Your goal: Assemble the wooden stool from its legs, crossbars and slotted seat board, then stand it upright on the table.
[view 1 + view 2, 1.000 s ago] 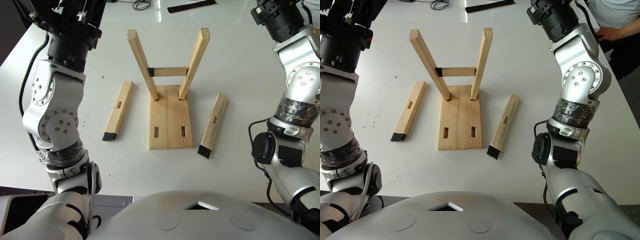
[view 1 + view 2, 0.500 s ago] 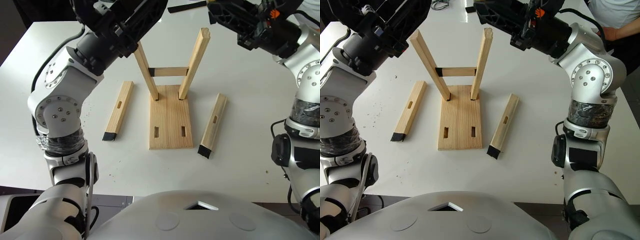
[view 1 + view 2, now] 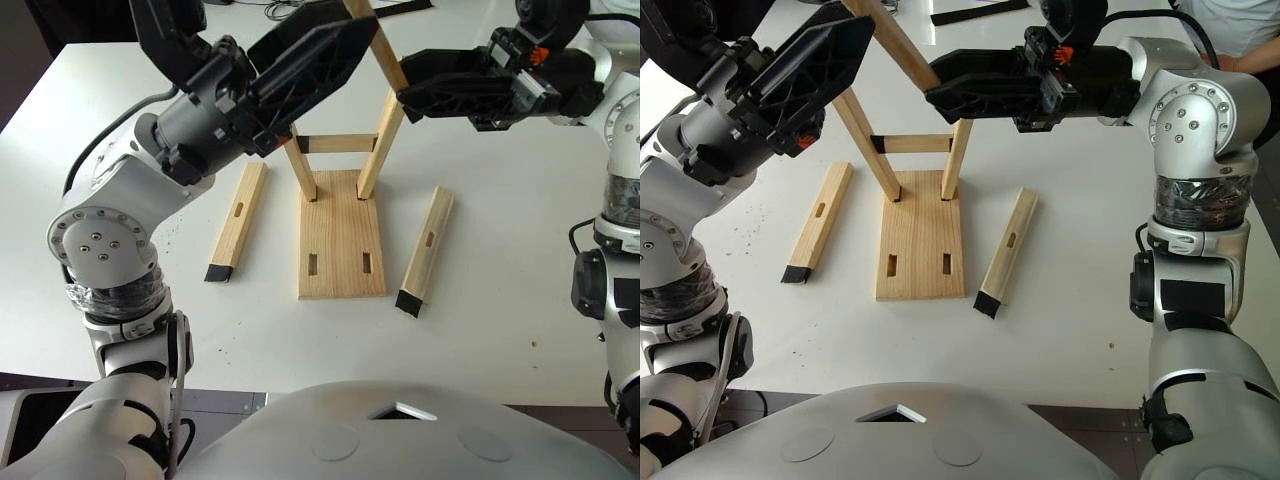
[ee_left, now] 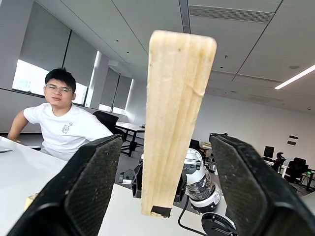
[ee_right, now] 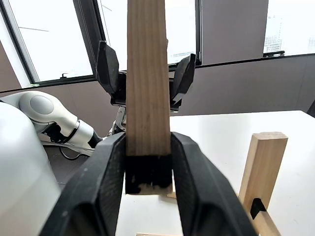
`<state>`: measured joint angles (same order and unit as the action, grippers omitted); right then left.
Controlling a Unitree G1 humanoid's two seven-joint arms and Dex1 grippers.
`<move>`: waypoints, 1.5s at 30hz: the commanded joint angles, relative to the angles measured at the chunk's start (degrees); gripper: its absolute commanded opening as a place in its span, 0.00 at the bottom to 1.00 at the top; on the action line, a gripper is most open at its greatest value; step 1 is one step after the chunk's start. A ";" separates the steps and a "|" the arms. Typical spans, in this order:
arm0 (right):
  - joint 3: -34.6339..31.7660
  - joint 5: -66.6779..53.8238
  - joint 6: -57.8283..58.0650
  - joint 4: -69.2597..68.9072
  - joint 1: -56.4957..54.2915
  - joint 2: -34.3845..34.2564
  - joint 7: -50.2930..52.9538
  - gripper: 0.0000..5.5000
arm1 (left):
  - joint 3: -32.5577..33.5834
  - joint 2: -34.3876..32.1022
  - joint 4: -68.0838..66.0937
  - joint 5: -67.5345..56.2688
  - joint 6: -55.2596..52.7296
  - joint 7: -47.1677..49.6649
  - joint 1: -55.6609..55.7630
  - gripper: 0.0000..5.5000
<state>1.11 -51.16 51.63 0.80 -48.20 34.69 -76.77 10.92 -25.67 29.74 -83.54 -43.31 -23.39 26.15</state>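
Seat board [image 3: 342,250]: flat on the white worktop [image 3: 500,300], with its two near slots empty. Left loose leg [image 3: 237,222] and right loose leg [image 3: 425,250]: lying flat, one just beside each long edge of the board and not touching it. Each has a slot in its face and a black near end. Left upright leg [image 3: 302,170] and right upright leg [image 3: 375,150]: standing in the board's two far slots, splaying apart toward their tops, joined partway up by a black-ended crossbar [image 3: 340,143]. Wooden bar [image 3: 902,48]: held tilted in the air above the upright legs. Right end effector [image 5: 147,142]: clamped on the bar's black-tipped end. Left end effector [image 4: 165,147]: fingers spread wide, straddling the bar farther up, with gaps on both sides. Black strip [image 3: 975,12]: flat at the worktop's far edge.
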 commanded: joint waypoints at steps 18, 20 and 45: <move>5.51 6.89 -0.74 0.19 -0.21 5.29 -9.70 0.24 | -3.30 -3.94 4.16 7.75 1.54 -7.12 -2.98 0.59; 5.63 6.95 -0.78 -0.08 0.06 5.47 -9.92 0.24 | -3.41 -4.02 4.14 8.10 1.61 -7.40 -3.11 0.59; 6.80 10.53 -4.91 -0.17 2.22 5.84 -9.62 0.24 | -3.63 -4.75 3.96 15.23 3.95 -10.96 -4.20 0.24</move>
<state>7.75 -42.54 48.17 0.29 -47.02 40.14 -87.12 7.12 -30.50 33.68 -69.90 -40.78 -34.30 21.79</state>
